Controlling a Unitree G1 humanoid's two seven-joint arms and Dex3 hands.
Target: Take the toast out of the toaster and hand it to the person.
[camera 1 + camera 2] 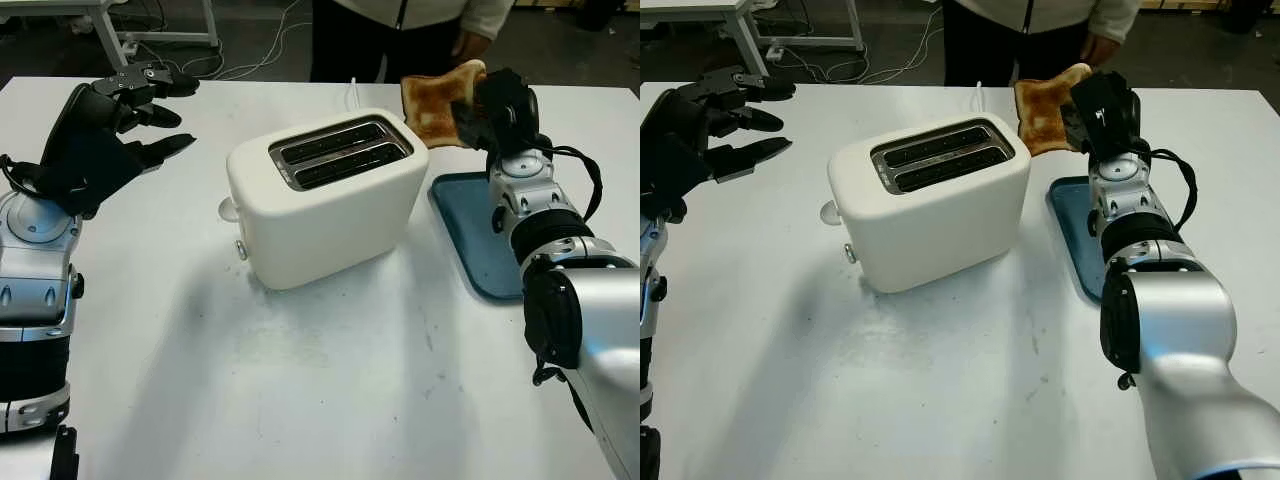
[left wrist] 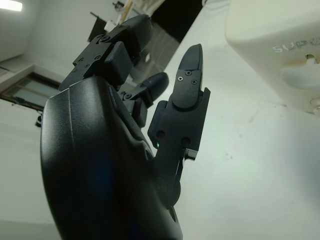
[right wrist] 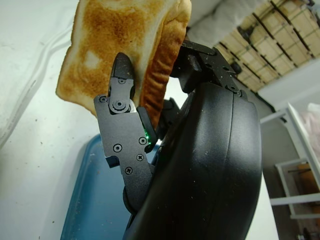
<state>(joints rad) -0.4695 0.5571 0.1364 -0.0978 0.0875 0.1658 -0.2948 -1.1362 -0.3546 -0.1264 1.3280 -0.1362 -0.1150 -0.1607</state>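
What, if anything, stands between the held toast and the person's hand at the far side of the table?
Nothing visible. The right robot hand holds the toast up beyond the toaster, with the person's hand just behind it. The left robot hand is open, far off.

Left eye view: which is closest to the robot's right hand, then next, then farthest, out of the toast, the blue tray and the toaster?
1. The toast: gripped in the right hand, raised at the table's far side.
2. The blue tray: on the table just below and nearer the robot.
3. The toaster: at the table's middle, towards the open left hand.

The tray and the toaster's near corner run close.
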